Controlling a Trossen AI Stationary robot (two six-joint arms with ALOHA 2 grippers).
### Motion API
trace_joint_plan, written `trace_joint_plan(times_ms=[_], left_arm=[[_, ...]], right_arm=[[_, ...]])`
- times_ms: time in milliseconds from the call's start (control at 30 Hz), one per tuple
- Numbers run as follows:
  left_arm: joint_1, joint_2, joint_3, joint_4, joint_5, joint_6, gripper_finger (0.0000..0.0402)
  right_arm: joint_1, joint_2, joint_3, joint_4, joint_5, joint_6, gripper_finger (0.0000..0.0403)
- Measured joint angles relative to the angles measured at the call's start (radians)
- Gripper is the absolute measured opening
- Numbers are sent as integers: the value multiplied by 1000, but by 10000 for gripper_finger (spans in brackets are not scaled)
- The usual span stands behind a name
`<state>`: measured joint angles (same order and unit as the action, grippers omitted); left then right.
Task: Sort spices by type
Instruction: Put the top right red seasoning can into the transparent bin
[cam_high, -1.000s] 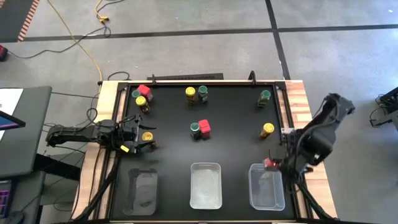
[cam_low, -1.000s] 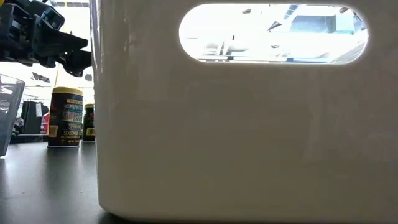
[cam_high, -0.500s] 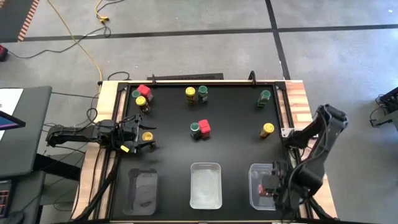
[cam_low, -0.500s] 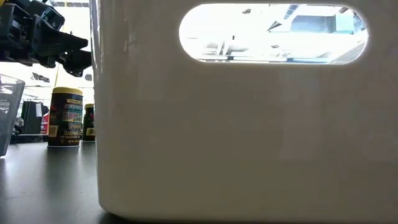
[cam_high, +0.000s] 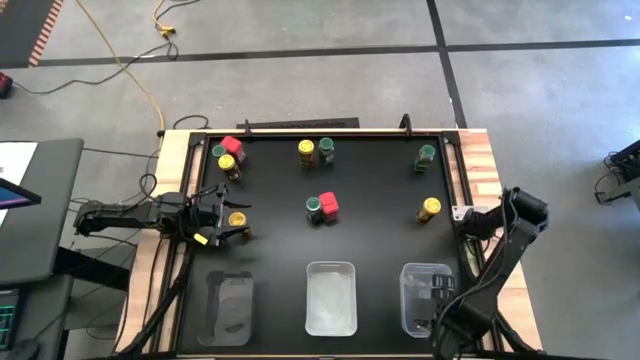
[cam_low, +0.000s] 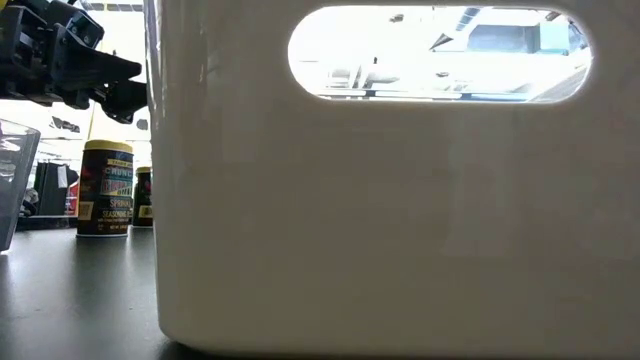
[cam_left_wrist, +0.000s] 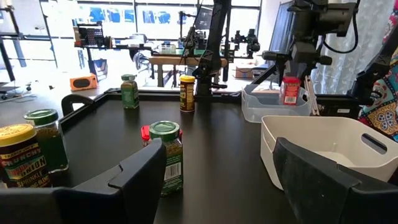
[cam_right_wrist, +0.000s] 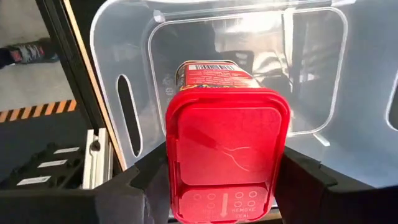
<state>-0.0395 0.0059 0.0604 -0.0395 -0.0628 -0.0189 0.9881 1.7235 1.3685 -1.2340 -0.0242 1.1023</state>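
Observation:
My right gripper (cam_high: 440, 294) hangs over the clear right tray (cam_high: 412, 300), shut on a spice jar with a square red lid (cam_right_wrist: 227, 155). The jar also shows in the left wrist view (cam_left_wrist: 290, 91); in the high view the arm hides it. Other jars stand upright on the black table: red (cam_high: 233, 146), green (cam_high: 218, 151) and yellow (cam_high: 227, 162) at the far left, yellow (cam_high: 306, 149) and green (cam_high: 326, 148) at the far middle, green (cam_high: 314, 206) with red (cam_high: 329, 205) at the centre, green (cam_high: 427, 154) and yellow (cam_high: 431, 206) at the right. My left gripper (cam_high: 226, 222) waits open at the left edge beside a yellow-lid jar (cam_high: 237, 219). My right gripper pinches the jar at its top, one finger (cam_right_wrist: 140, 180) on each of two opposite sides of the red lid (cam_right_wrist: 173, 163). The fingers come from above, pointing down. The jar hangs upright below them over the tray (cam_left_wrist: 273, 107); whether its base touches the tray floor cannot be told.
A white tray (cam_high: 331, 298) stands at the near middle and a clear tray (cam_high: 228, 308) at the near left. The white tray's wall (cam_low: 400, 220) fills most of the low view. A raised frame (cam_high: 300, 126) rims the table.
My right gripper has carried the red-lid jar toward the table's near edge and down, from by the right tray's far rim to over the tray's inside. The jar has stayed upright in the hold.

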Motion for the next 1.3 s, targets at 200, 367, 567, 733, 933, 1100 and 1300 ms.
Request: trace_joint_plan(times_ms=[200, 367, 567, 733, 933, 1100, 1300], left_arm=[[0, 0, 0, 0, 0, 0, 281], [0, 0, 0, 0, 0, 0, 281], [0, 0, 0, 0, 0, 0, 281], [0, 0, 0, 0, 0, 0, 281], [0, 0, 0, 0, 0, 0, 281], [0, 0, 0, 0, 0, 0, 281], [0, 0, 0, 0, 0, 0, 281]], right_arm=[[16, 32, 0, 31, -1, -10, 241], [20, 33, -15, 69, 2, -7, 241], [20, 33, -56, 77, 3, -3, 251], [20, 33, -77, 128, 3, -25, 252], [19, 33, -78, 106, 4, -37, 254], [20, 33, -78, 102, 5, -37, 254], [19, 33, -78, 89, 5, -56, 255]])
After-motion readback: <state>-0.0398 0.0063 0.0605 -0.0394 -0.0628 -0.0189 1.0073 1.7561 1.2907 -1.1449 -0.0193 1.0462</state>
